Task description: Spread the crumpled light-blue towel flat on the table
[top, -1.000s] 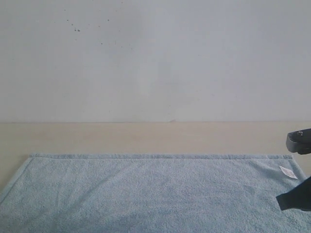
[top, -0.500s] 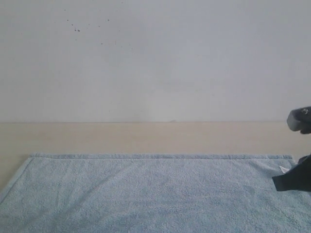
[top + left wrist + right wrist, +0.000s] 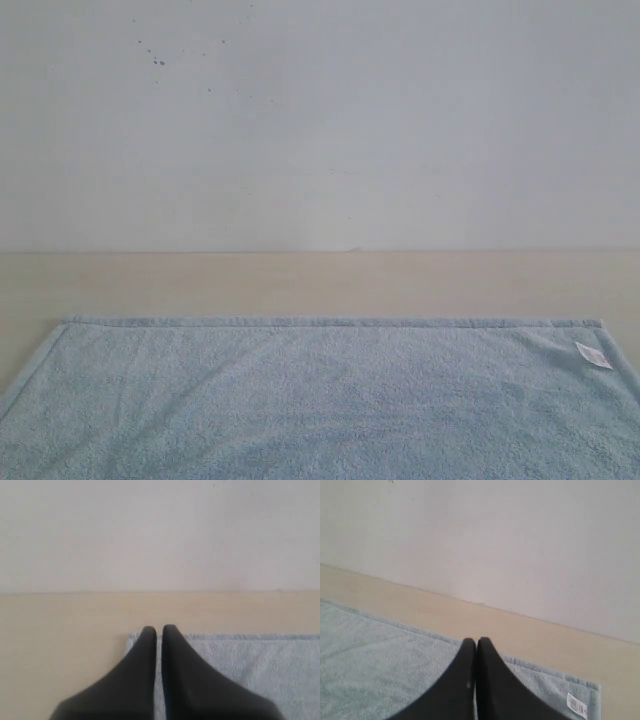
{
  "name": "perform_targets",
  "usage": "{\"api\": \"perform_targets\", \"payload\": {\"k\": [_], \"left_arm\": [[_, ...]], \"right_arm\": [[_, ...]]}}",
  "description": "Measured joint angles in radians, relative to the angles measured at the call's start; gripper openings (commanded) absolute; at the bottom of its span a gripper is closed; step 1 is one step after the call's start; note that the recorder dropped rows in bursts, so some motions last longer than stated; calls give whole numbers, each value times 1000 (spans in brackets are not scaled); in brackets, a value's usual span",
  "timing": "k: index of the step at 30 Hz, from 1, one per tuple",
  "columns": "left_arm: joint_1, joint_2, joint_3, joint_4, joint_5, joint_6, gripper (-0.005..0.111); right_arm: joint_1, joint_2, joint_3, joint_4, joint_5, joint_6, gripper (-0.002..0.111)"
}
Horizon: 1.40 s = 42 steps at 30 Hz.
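Light-blue towel (image 3: pixel 300 400) flat on beige table (image 3: pixel 300 285), white tag (image 3: pixel 593 354) at far-right corner

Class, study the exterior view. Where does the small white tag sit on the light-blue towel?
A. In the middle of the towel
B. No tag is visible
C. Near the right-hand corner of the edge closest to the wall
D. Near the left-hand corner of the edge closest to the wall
C: the white tag lies on the towel just inside the right end of its hemmed edge.

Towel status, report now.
Left gripper shut, holding nothing. Right gripper shut, holding nothing. Towel flat on table, far edge straight. Nothing on it.
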Motion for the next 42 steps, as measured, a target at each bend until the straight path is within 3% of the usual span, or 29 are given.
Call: {"api": "perform_targets", "payload": {"k": [6, 12, 18, 27, 32, 36, 39, 42], "left_arm": [[-2, -198, 63, -144, 32, 0, 4], [-2, -323, 243, -211, 38, 0, 4], [-2, -340, 387, -213, 50, 0, 4], [-2, -340, 395, -234, 20, 0, 4], [-2, -342, 395, -405, 5, 0, 4], [-2, -342, 395, -525, -1, 0, 4], [-2, -342, 395, -536, -1, 0, 4], [-2, -342, 395, -449, -4, 0, 4]], "right_arm": [[0, -319, 26, 6, 175, 96, 0], [0, -338, 26, 6, 191, 151, 0], [0, -338, 26, 6, 182, 155, 0], [0, -338, 60, -37, 116, 155, 0], [0, -338, 203, -101, -89, 155, 0], [0, -338, 339, -124, -154, 163, 0], [0, -338, 412, -189, -155, 241, 0], [0, -338, 466, -218, -214, 289, 0]]}}
